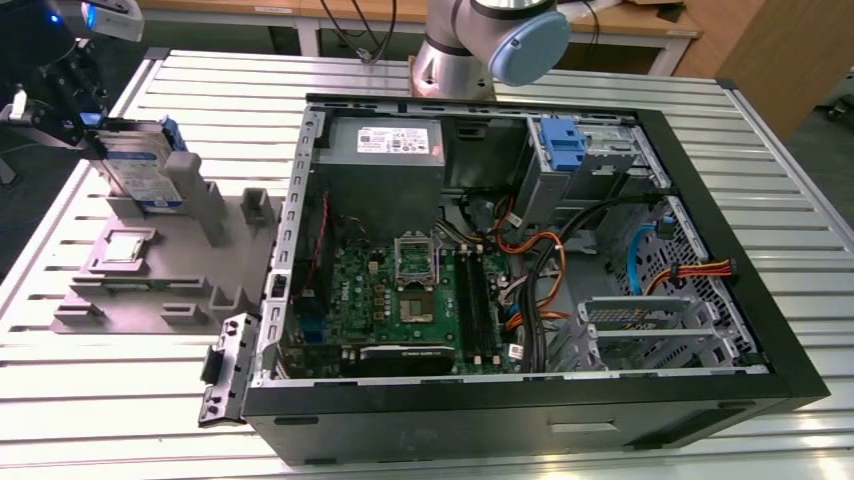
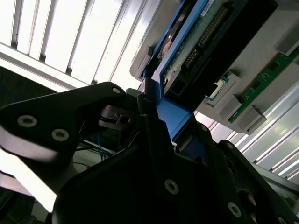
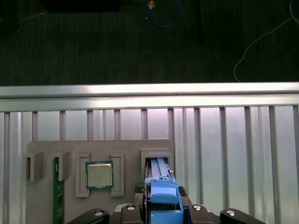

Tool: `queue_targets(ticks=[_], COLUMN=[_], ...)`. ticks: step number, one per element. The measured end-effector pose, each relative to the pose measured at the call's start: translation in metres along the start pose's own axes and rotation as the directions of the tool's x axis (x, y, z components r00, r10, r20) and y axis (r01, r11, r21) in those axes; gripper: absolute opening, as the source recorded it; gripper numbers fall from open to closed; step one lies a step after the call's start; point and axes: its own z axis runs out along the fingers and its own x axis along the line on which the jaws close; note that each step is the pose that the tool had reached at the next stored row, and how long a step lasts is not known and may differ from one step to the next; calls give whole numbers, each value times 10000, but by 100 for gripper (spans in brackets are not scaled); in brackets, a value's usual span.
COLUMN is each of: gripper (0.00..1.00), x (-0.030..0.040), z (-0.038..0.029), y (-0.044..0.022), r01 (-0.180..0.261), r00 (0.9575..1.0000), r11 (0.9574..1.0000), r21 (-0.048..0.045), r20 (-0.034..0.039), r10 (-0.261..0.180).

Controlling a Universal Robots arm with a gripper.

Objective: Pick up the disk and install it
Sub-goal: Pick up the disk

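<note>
The disk point(image 1: 140, 165), a silver drive in a blue carrier, stands on edge at the back of a grey fixture point(image 1: 147, 290) at the exterior view's left. My gripper point(image 1: 96, 135) is at the disk's upper end, with its dark fingers closed against the blue carrier. In the first wrist view the carrier point(image 3: 163, 196) runs between the two fingers of the gripper point(image 3: 163, 212) and reaches into the fixture's slot. The second wrist view shows the drive's connector edge point(image 2: 210, 46) beyond the blue frame. The disk is still in its slot.
An open computer case point(image 1: 787, 330) lies on the slatted metal table point(image 1: 120, 420), at the exterior view's right. It holds a motherboard point(image 1: 400, 300), cables, a blue-fronted drive bay point(image 1: 563, 145) and a metal cage point(image 1: 654, 325). The fixture also carries a processor chip point(image 3: 99, 175) and a green memory stick point(image 3: 58, 196).
</note>
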Motion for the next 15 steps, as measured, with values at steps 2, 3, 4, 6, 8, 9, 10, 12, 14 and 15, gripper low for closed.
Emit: queue_targets(ticks=[2, 3, 4, 6, 8, 9, 10, 12, 14, 15], gripper=[37, 37, 37, 37, 38, 38, 38, 44, 44, 44], x=[0, 0, 0, 0, 0, 0, 0, 0, -1, -2], z=[0, 0, 0, 0, 0, 1, 1, 0, -4, -5], y=[0, 0, 0, 0, 0, 0, 0, 0, 0, 0], r01=[-8, -12, -16, -25, -33, -37, -41, -41, -40, -41], r00=[10000, 10000, 10000, 10000, 10000, 10000, 10000, 10000, 10000, 10000], r11=[10000, 10000, 10000, 10000, 10000, 10000, 10000, 10000, 10000, 10000], r21=[0, 1, 1, 1, 3, 3, 3, 3, 3, 3], r20=[0, 0, 1, 1, 2, 2, 2, 0, -11, -19], r10=[8, 12, 16, 25, 33, 37, 41, 41, 40, 41])
